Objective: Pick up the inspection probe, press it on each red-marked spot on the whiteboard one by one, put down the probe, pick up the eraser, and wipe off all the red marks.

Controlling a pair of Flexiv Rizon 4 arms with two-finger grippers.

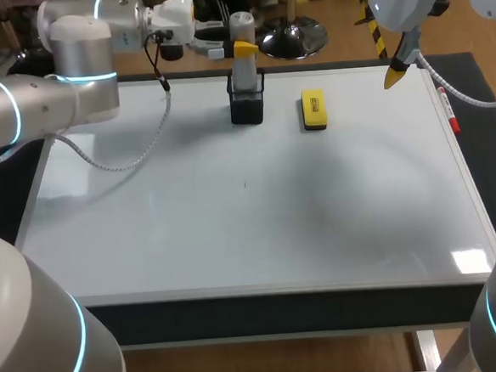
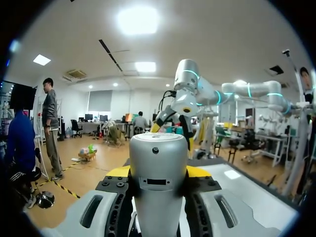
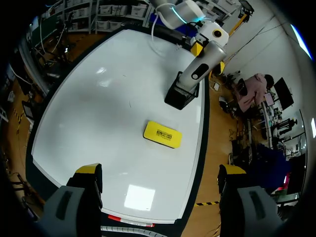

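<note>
Up close, left wrist view shows left end effector [image 2: 158,172] clamping probe [image 2: 158,150]; right end effector [image 3: 160,174] wide.

The whiteboard [image 1: 233,221] is gleaming smooth and glossy, throwing back the ceiling lights. The probe [image 2: 158,163] is showing a smooth, satin grey shell that looks like metal. Its holder [image 1: 248,109] is looking like black mesh, and the eraser [image 1: 313,111] is showing matt yellow plastic.
</note>
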